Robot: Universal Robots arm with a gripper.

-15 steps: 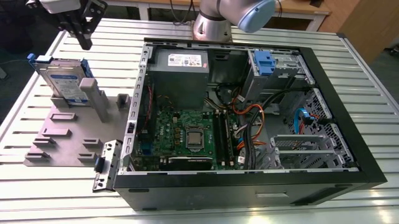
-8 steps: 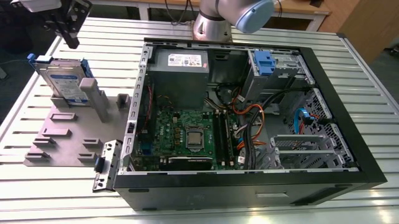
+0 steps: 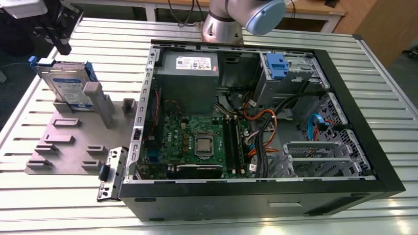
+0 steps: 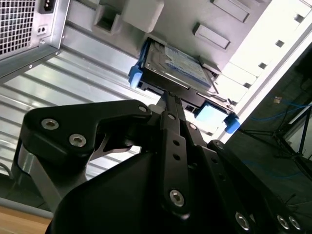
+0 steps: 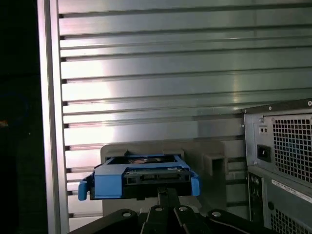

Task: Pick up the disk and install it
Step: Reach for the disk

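The gripper (image 4: 167, 100), nearest in both wrist views, had its fingers pressed together and empty, aimed at the blue-framed end of the disk (image 4: 178, 66), with the tips near it. The disk stood on edge in a grey fixture plate (image 3: 72, 142) on the slatted table (image 3: 52, 210), just beside a grey post (image 3: 98, 100). The open computer case (image 3: 228, 203) stood towards the exterior view's right.

Slatted aluminium table (image 3: 58, 205): open black computer tower case (image 3: 261, 200) is laid on it; flat grey fixture plate (image 3: 78, 139) is set just beside the case.
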